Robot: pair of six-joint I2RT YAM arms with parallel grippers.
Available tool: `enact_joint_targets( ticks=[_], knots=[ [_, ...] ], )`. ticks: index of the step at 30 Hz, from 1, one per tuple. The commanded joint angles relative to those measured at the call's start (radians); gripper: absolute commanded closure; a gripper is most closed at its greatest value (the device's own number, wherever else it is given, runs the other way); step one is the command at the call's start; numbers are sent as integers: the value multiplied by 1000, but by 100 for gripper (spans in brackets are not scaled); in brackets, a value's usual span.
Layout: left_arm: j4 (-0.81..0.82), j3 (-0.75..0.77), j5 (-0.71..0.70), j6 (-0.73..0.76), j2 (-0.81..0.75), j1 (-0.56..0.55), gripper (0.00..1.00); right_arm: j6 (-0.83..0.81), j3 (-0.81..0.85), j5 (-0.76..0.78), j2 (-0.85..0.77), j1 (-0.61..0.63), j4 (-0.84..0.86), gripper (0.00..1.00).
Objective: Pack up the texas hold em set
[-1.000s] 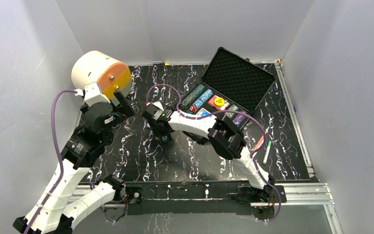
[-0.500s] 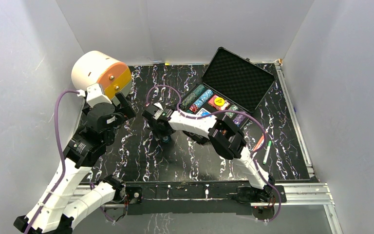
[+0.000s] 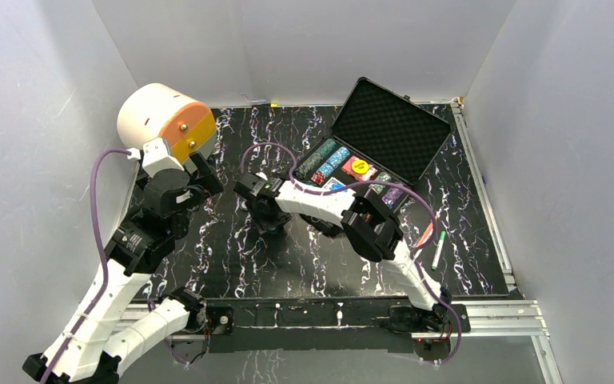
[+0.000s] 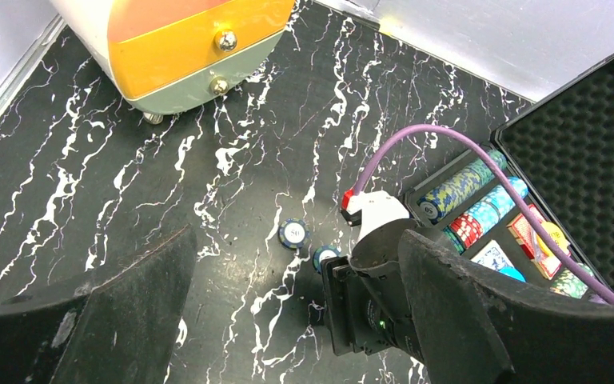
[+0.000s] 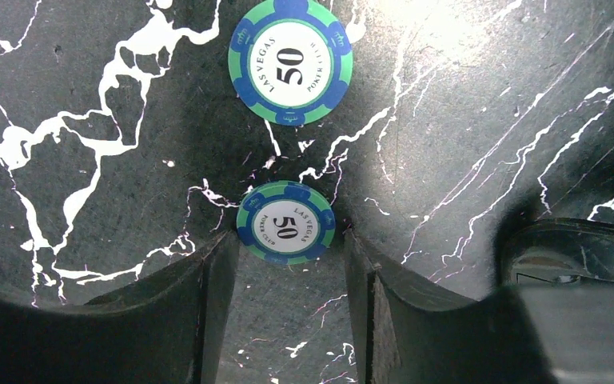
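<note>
The black case [image 3: 365, 171] of the texas hold em set lies open at the back right, its foam lid [image 3: 392, 124] up and rows of chips [image 4: 480, 200] inside. Three green-and-blue "50" chips lie flat on the table. The nearest chip [image 5: 286, 222] sits just at the tips of my right gripper [image 5: 288, 244], one finger on each side; the jaws are open and close to its rim. The other two chips lie beyond it. My left gripper [image 4: 294, 236] hangs wide open above the table, holding nothing. Its view shows two chips [image 4: 293, 233] and the right wrist [image 4: 376, 304].
A white-and-orange round drawer unit [image 3: 168, 120] stands at the back left. A green pen [image 3: 440, 248] and a red pen [image 3: 424, 234] lie to the right of the case. A purple cable [image 3: 272, 148] arcs over the right arm.
My right gripper's jaws have narrowed around the nearest chip, and the wrist has shifted slightly sideways. The left arm has barely moved.
</note>
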Motion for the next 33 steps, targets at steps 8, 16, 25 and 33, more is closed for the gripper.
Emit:
enact_joint_targets(
  ticks=[8,16,25,33],
  knots=[
    [8,-5,-20,-2,2,4,4,-27,-4,26,64,6,23,41],
    [7,-10,-22,-2,1,4,4,-23,-41,36,57,5,57,44],
    [6,-18,-13,-7,1,4,4,17,-68,95,54,2,71,59],
    [-33,-57,27,-70,-14,4,4,79,-169,141,-99,-8,146,70]
  ],
)
